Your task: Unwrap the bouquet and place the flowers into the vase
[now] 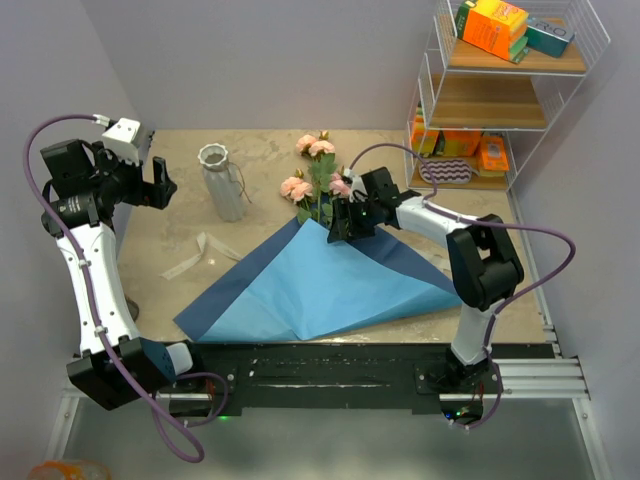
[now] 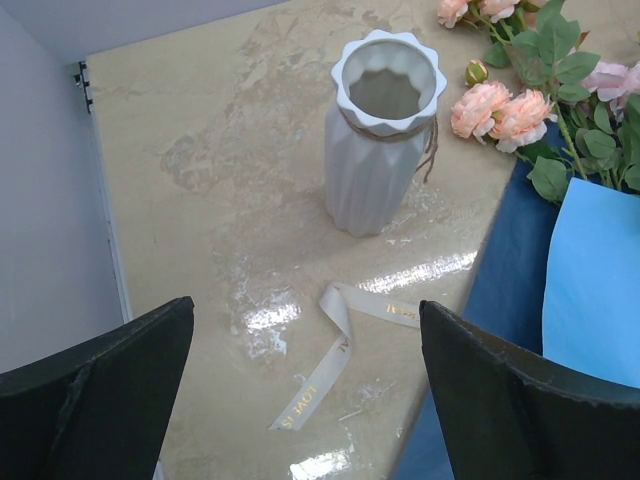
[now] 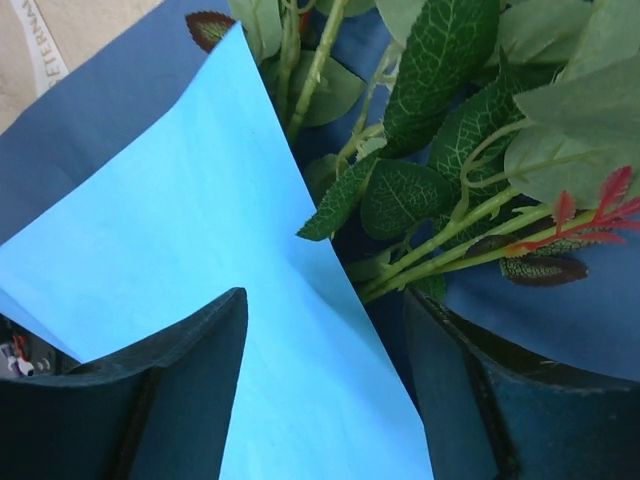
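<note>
The bouquet lies partly wrapped. Its blue paper (image 1: 320, 285) (image 2: 595, 280) is still folded over on the table. The flowers (image 1: 318, 170) (image 2: 500, 110), pink roses with green leaves, rest at the paper's far corner. Their stems (image 3: 450, 240) run under a lifted light blue flap (image 3: 200, 230). My right gripper (image 1: 345, 222) (image 3: 325, 295) is low over that corner, jaws apart, with the flap's edge between them and the stems just by the right finger. The white ribbed vase (image 1: 222, 185) (image 2: 383, 130) stands upright to the left. My left gripper (image 1: 155, 185) (image 2: 306, 305) hangs open left of the vase, holding nothing.
The beige ribbon (image 1: 200, 255) (image 2: 335, 350) lies loose on the table between the vase and the paper. A white wire shelf (image 1: 500, 100) with boxes (image 1: 495, 25) stands at the back right. Walls close in the left and far sides.
</note>
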Controlling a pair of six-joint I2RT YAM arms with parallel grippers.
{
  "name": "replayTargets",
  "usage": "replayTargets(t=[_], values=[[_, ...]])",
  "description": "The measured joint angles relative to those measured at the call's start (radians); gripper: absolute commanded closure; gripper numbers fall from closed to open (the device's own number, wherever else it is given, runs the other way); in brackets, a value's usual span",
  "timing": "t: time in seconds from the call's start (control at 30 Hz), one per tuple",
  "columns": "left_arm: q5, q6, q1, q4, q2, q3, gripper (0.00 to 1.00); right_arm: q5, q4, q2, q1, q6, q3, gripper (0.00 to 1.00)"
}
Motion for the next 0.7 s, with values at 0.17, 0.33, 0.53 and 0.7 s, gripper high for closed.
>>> replayTargets(t=[0.17,0.33,0.53,0.7], values=[[0.001,0.0,0.0,0.005,0.0,-0.007,0.01,-0.009,0.032,0.0,0.0,0.002,-0.04,0.54],[0.001,0.0,0.0,0.006,0.0,-0.013,0.01,-0.029,0.062,0.0,0.0,0.01,-0.074,0.79],[0.001,-0.001,0.0,0.007,0.0,-0.013,0.01,-0.034,0.071,-0.025,0.0,0.019,-0.077,0.9],[0.003,-0.002,0.0,0.007,0.0,-0.013,0.01,-0.046,0.07,-0.131,0.0,0.021,-0.077,0.92]])
